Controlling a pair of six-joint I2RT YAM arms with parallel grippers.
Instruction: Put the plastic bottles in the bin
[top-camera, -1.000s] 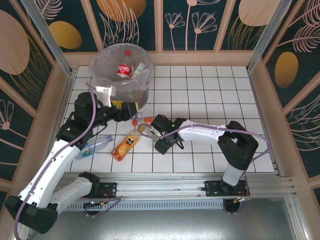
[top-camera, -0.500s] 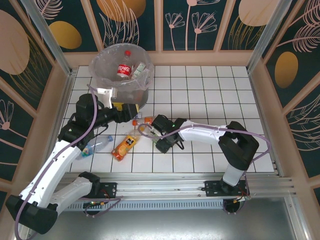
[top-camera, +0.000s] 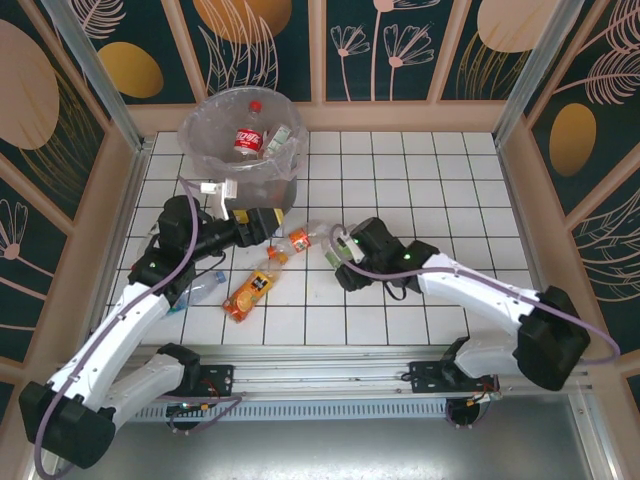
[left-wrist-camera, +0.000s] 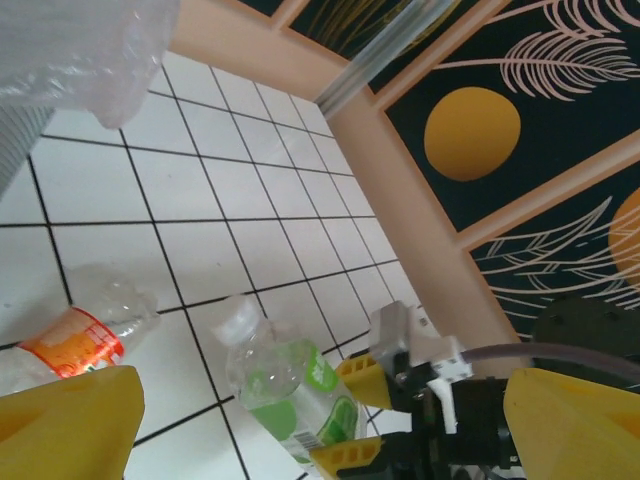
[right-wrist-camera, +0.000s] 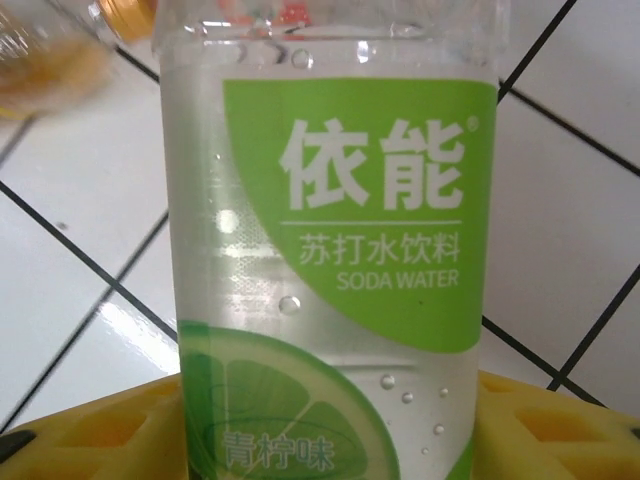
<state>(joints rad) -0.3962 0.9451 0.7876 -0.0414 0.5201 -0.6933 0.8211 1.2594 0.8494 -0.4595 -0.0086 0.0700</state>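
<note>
White tiles (top-camera: 420, 170) are spreading under everything, with the bin (top-camera: 243, 135) sitting far left and loose bottles (top-camera: 250, 290) lying around mid-table. I'd judge the right gripper (top-camera: 341, 254) is needing the left one to take hold before releasing; its pads (right-wrist-camera: 90, 430) are clamping the green-labelled soda bottle (right-wrist-camera: 330, 280) near the table's middle, while the left gripper (top-camera: 266, 222) is hanging wide apart, empty.

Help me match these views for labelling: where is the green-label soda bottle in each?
Top: green-label bottle at centre.
Left wrist: bottom centre, in the right claw.
Right wrist: close up, mid-frame.
Landmark: the orange-label bottle beside it, and the white tiles.
</note>
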